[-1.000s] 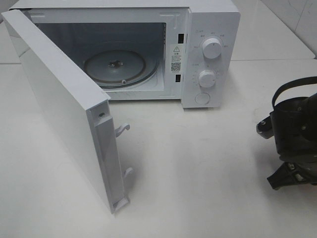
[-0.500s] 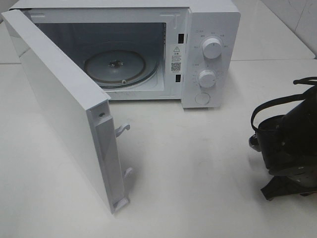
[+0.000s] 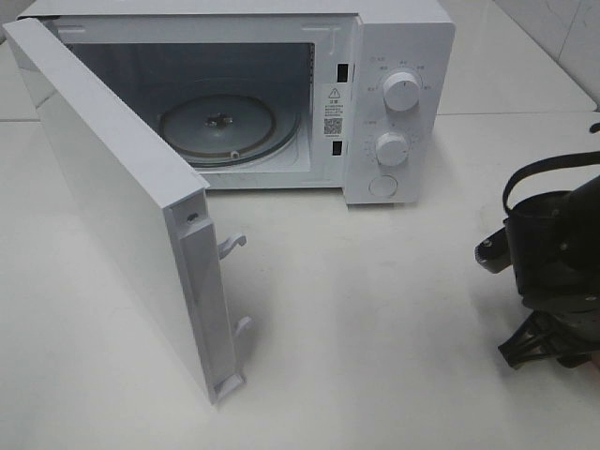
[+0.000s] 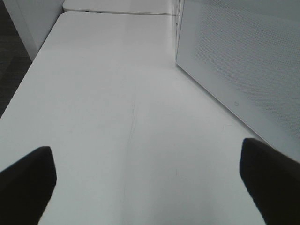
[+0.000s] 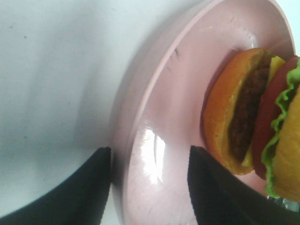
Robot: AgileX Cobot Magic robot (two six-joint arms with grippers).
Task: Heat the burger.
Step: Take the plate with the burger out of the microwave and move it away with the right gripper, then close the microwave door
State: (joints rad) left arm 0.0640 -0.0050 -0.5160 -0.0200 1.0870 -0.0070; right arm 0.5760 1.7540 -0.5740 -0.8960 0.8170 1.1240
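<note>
Right now my right claw (image 5: 149, 185) has its two dark fingers (image 5: 91, 187) set on either side of the raised rim of one pink plate (image 5: 154, 117), one finger outside and one inside; they stand partly apart, and I cannot tell whether they press the rim or only flank it. That plate is smooth, glossy and round, with a bright glare patch on its floor. One burger (image 5: 253, 117) sits on it toward the far edge from my fingers, close to the inside finger but not touching it: a shiny orange-brown bun, a rough dark patty, a thin yellow slice, a flat red layer and a frilly green lettuce edge.

From the high camera, my right arm (image 3: 553, 253) is a black bulk at 3 o'clock, at the table's right edge; only a sliver of the plate shows there, and the burger is out of sight. One white boxy microwave (image 3: 394, 103) stands at 12 o'clock, with two round knobs (image 3: 401, 92) and one round button below them. Its flat door (image 3: 122, 206) swings wide toward 8 o'clock, baring one clear glass turntable (image 3: 225, 131). Bare, smooth white table (image 3: 375, 328) lies between my arm and the oven mouth.

My left claw (image 4: 150, 183) is spread wide and holds nothing, above bare table beside the door's dotted face.
</note>
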